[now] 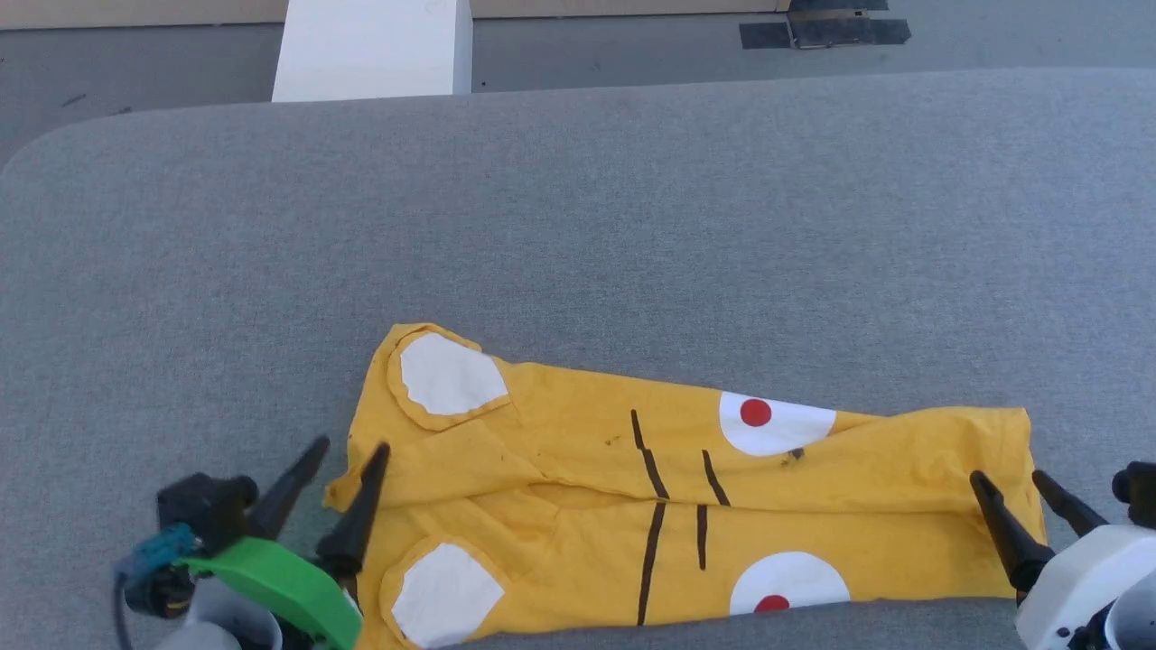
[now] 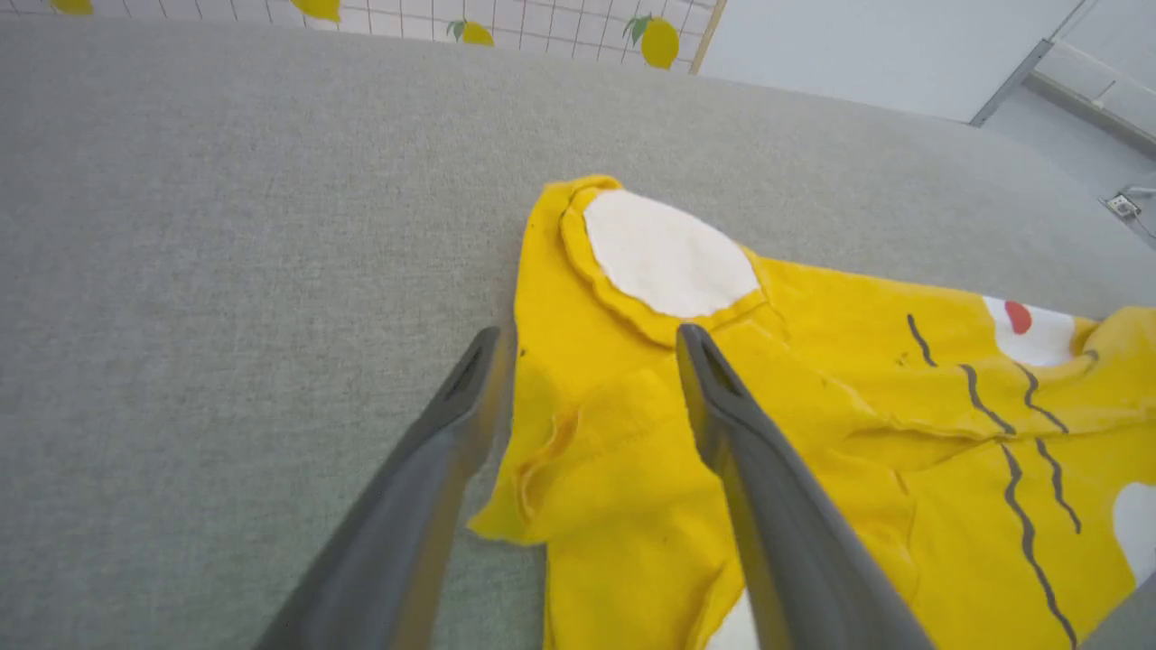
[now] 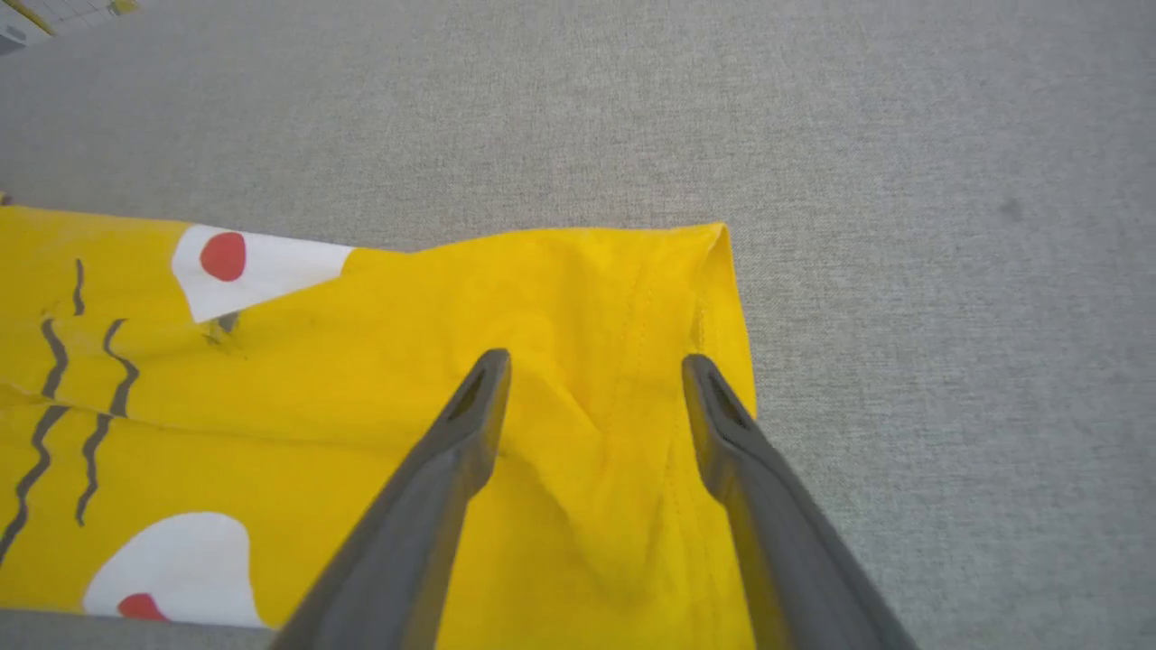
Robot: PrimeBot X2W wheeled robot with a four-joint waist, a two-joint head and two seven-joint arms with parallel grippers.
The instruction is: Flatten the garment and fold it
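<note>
With left gripper (image 1: 350,446) and right gripper (image 1: 1008,477) spread wide, empty, above the two ends of the garment (image 1: 587,433), folded lengthwise near the grey table (image 1: 578,226) front edge: seemingly between folds, next probably pinching the right end and dragging the whole garment to the right.

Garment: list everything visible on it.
The garment is a bright yellow shirt of soft, cotton-looking cloth, folded into a long creased band with two layers meeting along a middle line. It lies across the near side of the grey fabric table. Print: white patches, red dots, black stripes. The open left gripper straddles its left corner; the open right gripper sits over its hemmed right end. Contact cannot be told.
</note>
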